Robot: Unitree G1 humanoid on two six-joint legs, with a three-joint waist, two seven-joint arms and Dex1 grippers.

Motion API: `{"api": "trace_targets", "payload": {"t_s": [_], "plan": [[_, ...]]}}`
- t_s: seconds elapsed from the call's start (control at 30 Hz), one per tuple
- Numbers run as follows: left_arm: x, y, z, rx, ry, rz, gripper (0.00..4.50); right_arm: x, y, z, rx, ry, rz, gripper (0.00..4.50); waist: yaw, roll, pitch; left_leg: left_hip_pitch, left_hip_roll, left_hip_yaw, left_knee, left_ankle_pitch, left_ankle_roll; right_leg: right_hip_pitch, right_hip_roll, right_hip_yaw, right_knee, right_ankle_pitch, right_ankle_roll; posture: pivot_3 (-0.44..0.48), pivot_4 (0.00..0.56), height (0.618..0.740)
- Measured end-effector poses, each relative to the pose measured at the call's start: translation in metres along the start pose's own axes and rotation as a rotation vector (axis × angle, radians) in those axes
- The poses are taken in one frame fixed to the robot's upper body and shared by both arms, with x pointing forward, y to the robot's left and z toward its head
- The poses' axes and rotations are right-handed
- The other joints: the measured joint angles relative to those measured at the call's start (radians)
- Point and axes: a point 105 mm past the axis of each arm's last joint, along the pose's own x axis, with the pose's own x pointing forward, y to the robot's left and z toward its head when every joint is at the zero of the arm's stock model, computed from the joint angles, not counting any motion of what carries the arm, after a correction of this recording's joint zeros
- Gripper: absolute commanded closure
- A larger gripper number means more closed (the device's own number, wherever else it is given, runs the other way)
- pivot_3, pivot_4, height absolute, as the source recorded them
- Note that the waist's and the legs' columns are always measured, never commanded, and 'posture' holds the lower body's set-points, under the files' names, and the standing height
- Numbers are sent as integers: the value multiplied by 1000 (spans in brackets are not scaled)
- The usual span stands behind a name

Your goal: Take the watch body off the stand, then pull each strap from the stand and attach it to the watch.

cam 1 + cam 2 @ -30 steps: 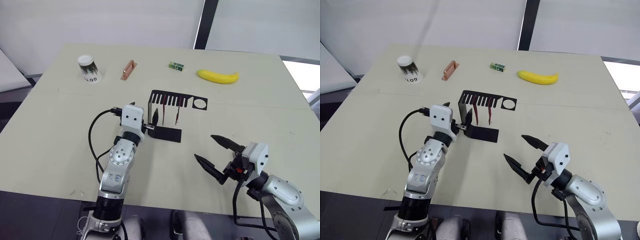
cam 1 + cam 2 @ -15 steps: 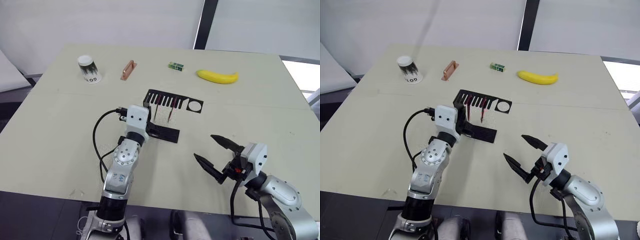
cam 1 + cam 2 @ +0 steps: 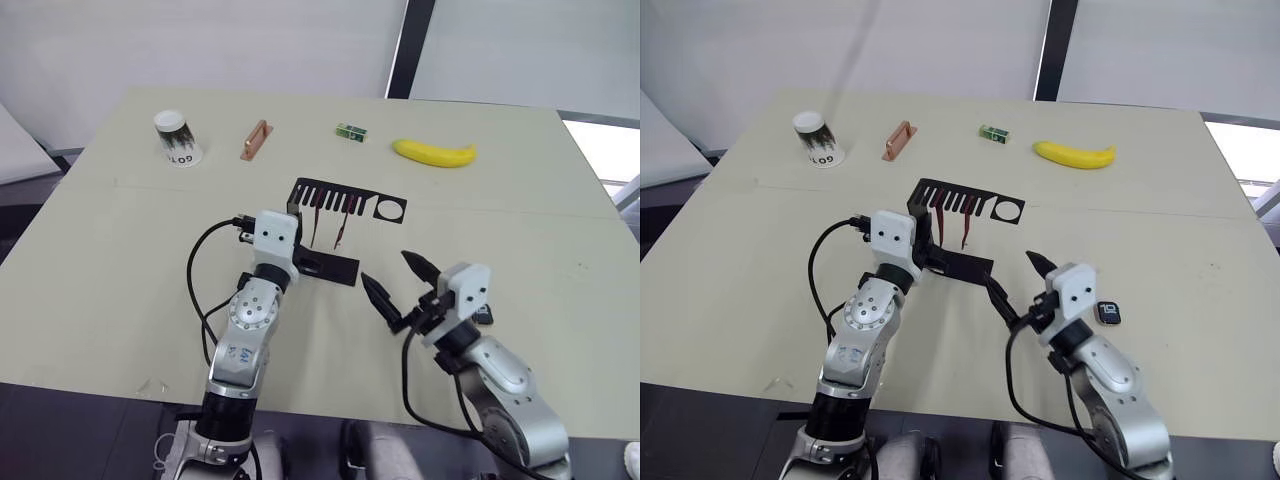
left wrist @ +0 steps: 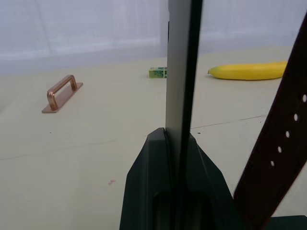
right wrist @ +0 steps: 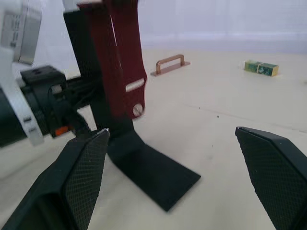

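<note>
Pale beige, the bench (image 3: 120, 250) carries everything, and the black sheet-metal stand (image 3: 335, 265) sits just ahead of the left claw (image 4: 177, 143), whose fingers are pinched on the stand's upright wall, steadying it. Two dark-red straps (image 3: 330, 222) hang from the slotted top plate, just beyond that claw and well forward of the right claw (image 3: 400, 285). The right claw is spread wide, its tips hovering near the stand's flat base, with the straps at the upper left in its wrist view. The watch body (image 3: 1107, 313) lies flat on the bench just beside the right wrist, on its outer side, already off the stand.

The step in hand looks like the first strap pull. To do it well, the right claw should probably rise and advance until one strap alone sits between its fingers, close low on that band, and draw it out along the slot. The left grip should stay firm so the light bracket neither tips nor slides.
</note>
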Motion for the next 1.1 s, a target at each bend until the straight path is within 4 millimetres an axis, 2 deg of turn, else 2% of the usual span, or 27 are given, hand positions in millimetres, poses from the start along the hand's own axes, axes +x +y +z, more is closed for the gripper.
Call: {"api": "trace_targets", "payload": {"t_s": [0.13,0.3,0.87,1.1], "plan": [[1,-1,0,5,-7,14,4471,20,12,5,7,-36,11,0,0,0,0,-1,0,0,0,0,0,0,0,0,1,0,0,0,150,740],[1,-2,0,3,-18,26,4471,32,22,3,6,-35,35,0,-1,0,0,-1,0,0,0,0,1,0,0,-1,1,0,0,0,150,740],[4,-2,0,13,-31,34,4471,56,11,1,-30,-30,-39,0,-2,0,0,-2,0,-1,0,0,1,-1,0,-1,1,0,0,0,150,740],[5,0,0,13,-25,43,4471,61,-5,1,-92,-27,-125,0,-4,0,0,-2,0,0,0,0,1,-1,0,-1,1,0,0,0,150,740]]}}
